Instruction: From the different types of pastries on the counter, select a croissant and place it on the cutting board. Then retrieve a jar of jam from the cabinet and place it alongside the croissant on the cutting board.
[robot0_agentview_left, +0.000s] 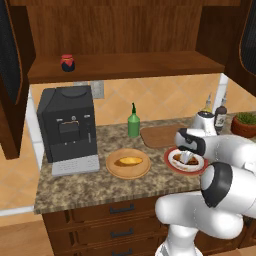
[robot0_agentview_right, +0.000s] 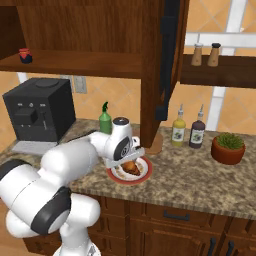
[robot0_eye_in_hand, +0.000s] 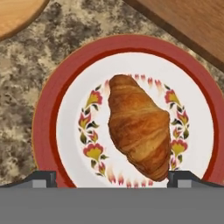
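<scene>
The croissant (robot0_eye_in_hand: 139, 127), dark brown and ridged, lies on a red-rimmed white plate (robot0_eye_in_hand: 43, 127) with a flower pattern. My gripper (robot0_eye_in_hand: 113, 179) hangs open just above it, one fingertip on either side of the pastry and nothing between them. From the right base view the gripper (robot0_agentview_right: 127, 161) hovers over the croissant (robot0_agentview_right: 132, 168). The cutting board (robot0_agentview_left: 161, 135) lies bare just behind the plate (robot0_agentview_left: 172, 167). The jar of jam (robot0_agentview_left: 68, 62), with its red lid, stands on the shelf of the open cabinet (robot0_agentview_left: 125, 67). A golden oval bun (robot0_agentview_left: 128, 161) is the other pastry.
The bun rests on a round wooden plate (robot0_agentview_left: 114, 170) left of the red plate. A green bottle (robot0_agentview_left: 133, 122) and a black coffee machine (robot0_agentview_left: 65, 125) stand at the back. Two sauce bottles (robot0_agentview_right: 179, 130) and a potted plant (robot0_agentview_right: 228, 147) are to the right.
</scene>
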